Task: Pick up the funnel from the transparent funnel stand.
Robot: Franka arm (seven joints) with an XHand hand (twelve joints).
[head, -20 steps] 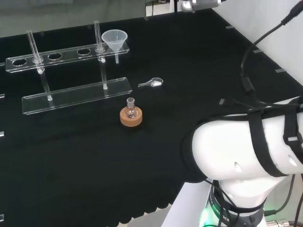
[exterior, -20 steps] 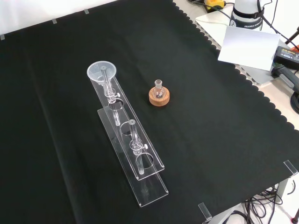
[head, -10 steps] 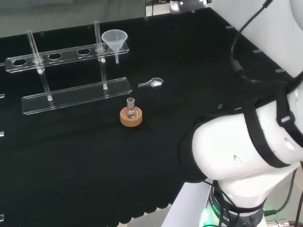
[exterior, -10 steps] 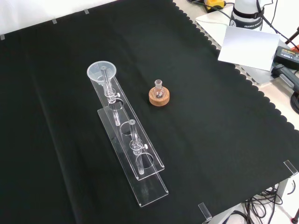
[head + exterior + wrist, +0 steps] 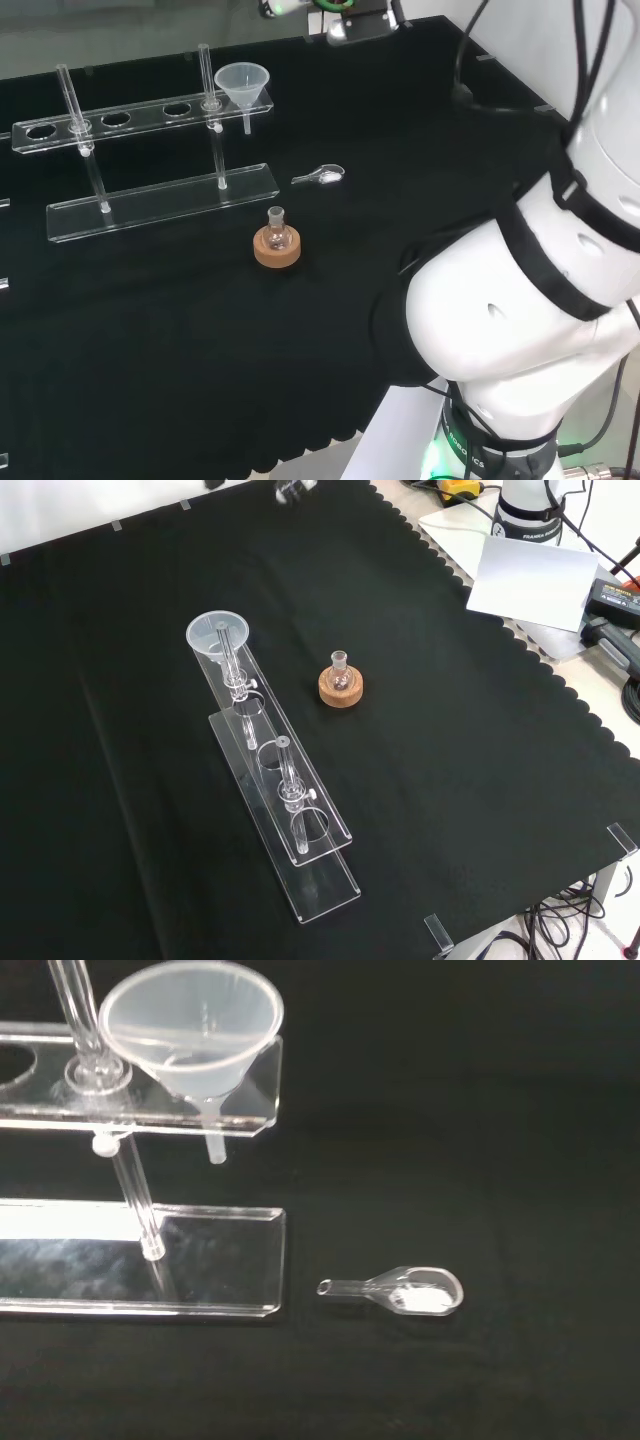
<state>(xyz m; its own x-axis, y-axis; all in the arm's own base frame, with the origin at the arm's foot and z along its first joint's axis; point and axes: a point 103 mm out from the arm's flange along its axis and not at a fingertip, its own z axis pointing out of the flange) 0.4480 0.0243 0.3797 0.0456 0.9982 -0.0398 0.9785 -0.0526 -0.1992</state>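
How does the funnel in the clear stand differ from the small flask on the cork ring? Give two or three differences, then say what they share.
The funnel sits raised in an end hole of the funnel stand; the flask rests low on a cork ring on the cloth. The funnel has a wide open mouth tapering to a thin stem; the flask has a narrow neck over a round body. The funnel looks cloudy white, the flask clearer. Both stand upright, untouched.
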